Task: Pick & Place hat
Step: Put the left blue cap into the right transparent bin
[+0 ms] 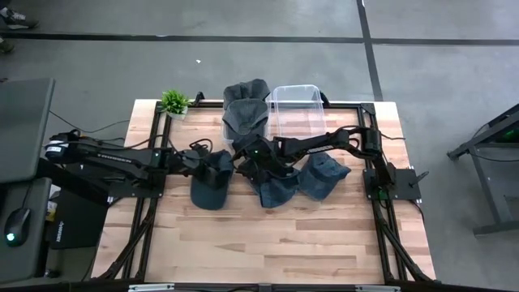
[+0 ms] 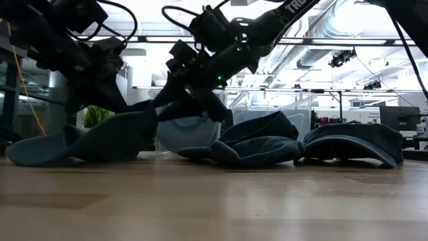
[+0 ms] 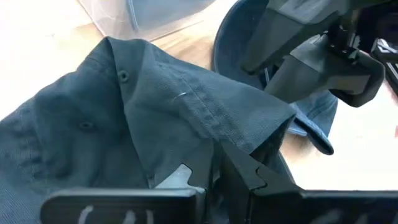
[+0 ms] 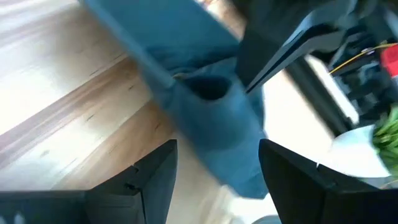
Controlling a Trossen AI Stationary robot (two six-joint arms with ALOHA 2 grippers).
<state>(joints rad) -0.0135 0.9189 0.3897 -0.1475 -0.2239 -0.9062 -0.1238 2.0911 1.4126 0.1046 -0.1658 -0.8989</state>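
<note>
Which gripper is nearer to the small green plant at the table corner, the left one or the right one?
Left. The left gripper, shut on the dark hat, is nearer the plant. The right gripper, open, is just beyond it, farther from the plant.

Pale wooden surface [image 1: 268,235] of joined planks, framed by black rails. Below it, grey concrete floor [image 1: 438,73] crossed by dark lines. Small green potted plant [image 1: 174,102] at a far corner. Dark desk [image 1: 20,130] with a computer mouse [image 1: 16,223] off to one side. Beyond, bright open hall: ceiling ducts [image 2: 334,30], strip lights, glass partitions [image 2: 281,100].
</note>
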